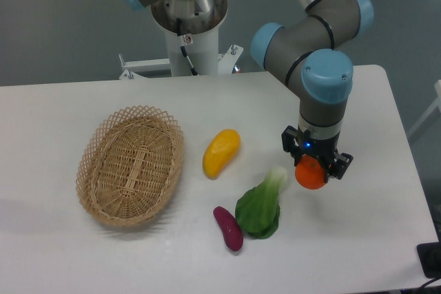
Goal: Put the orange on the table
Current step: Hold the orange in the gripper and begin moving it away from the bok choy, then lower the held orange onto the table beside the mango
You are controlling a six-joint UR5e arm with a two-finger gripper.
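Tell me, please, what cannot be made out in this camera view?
- How far the orange is above the table: the overhead angle hides the gap.
- Dark object at the lower right: cut off by the frame edge.
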